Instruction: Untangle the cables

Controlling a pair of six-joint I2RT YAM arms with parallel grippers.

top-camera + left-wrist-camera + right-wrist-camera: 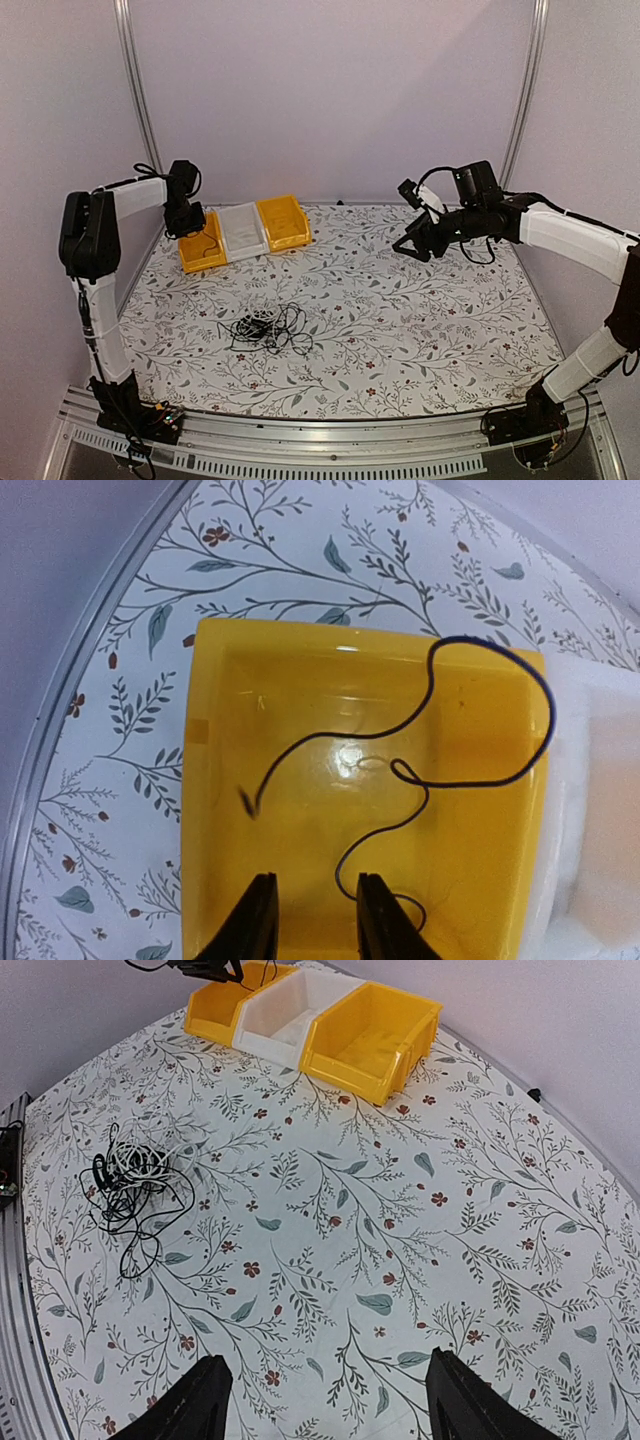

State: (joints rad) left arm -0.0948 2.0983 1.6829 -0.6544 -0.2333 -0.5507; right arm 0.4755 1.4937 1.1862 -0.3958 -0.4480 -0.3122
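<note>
Left gripper (315, 882) hangs directly over a yellow plastic open-topped bin (205, 730), fingers pointing down into it. Its jaws stand a little apart and clamp nothing. Below it a single thin black cable (480, 782) lies loose inside the bin. From a small dark plug to the left of the fingertips the cord arcs across the bin floor, sweeps up along the far right wall, loops back, and ends just to the right of the fingertips. Whether it touches a finger I cannot tell.

Just to the right of this gripper (190, 228) sits a white plastic bin (243, 232), touching the first bin. A second yellow plastic bin (285, 222) follows, the three in one row.

Right gripper (330, 1410) is held in the air, well apart from the bins, with its jaws spread wide and nothing between them. It looks down on the grey floral-patterned table cover (420, 1220).

Ahead of it and to the left, near the table's front rail, lies the tangle of black and white cables (130, 1180), a knot of thin cords with a few loose loops. It rests on the cover, well apart from both grippers (412, 248).
</note>
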